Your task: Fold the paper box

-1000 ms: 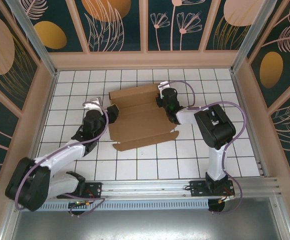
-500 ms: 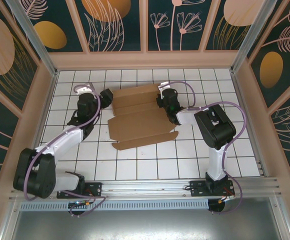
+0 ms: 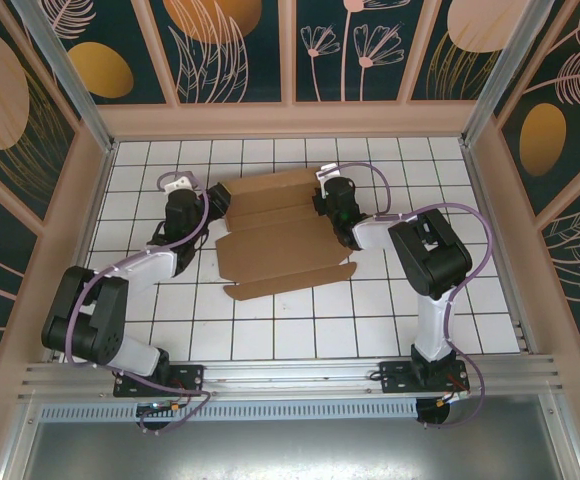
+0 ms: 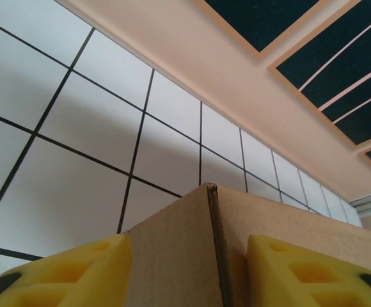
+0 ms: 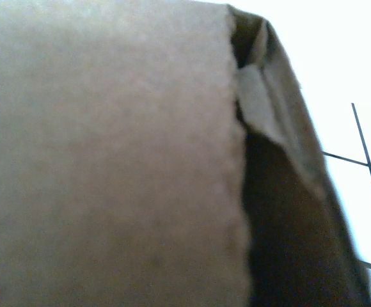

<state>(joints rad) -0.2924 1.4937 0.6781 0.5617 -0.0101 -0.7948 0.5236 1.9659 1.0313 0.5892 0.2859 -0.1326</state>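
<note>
The paper box (image 3: 280,240) lies on the white tiled counter (image 3: 370,310) between the two grippers. It is not yet a closed container but a plain brown cardboard sheet, mostly flat, with creases running across it and small notched tabs along its near edge. The strip along its far edge stands folded up like a low wall. The left gripper (image 3: 215,200) sits at the sheet's far left corner. In its wrist view the yellow fingers (image 4: 64,275) stand apart, with a raised, creased cardboard corner between them. Both seem to meet the cardboard, but I cannot tell whether they press on it. The right gripper (image 3: 320,193) is at the right end of the raised far strip. Its wrist view is a close, blurred cardboard face with a folded edge to the right, so I cannot tell how its jaws stand.
</note>
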